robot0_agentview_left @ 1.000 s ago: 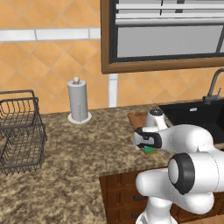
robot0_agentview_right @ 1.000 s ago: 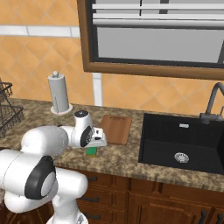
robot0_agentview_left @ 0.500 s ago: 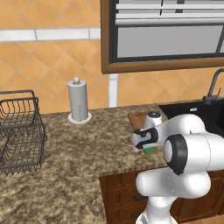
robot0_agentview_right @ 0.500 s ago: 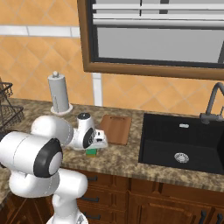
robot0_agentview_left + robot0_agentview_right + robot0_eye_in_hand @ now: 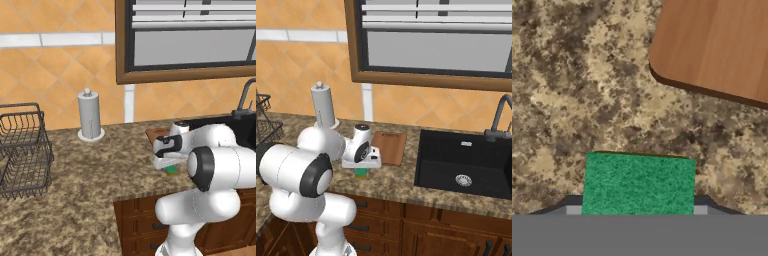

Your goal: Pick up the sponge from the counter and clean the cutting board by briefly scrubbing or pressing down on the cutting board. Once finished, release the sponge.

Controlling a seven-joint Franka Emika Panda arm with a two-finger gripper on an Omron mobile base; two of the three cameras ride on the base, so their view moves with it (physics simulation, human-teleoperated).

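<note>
On the speckled granite surface (image 5: pixel 572 90) we see the small green-topped sponge (image 5: pixel 638 184) just short of the reddish-brown wooden cutting board (image 5: pixel 717 42) — our gripper (image 5: pixel 362 167) straddles it, pinch uncertain.

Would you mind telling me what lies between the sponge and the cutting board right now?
Only bare speckled counter: in the hand view, a strip of granite separates the sponge from the cutting board, with nothing lying on it.

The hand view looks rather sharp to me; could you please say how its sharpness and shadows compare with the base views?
Hand view: sponge and granite grain look sharp, cutting board edge darkly shaded. Right base view: softer, even lighting, no glare on the sink.
</note>
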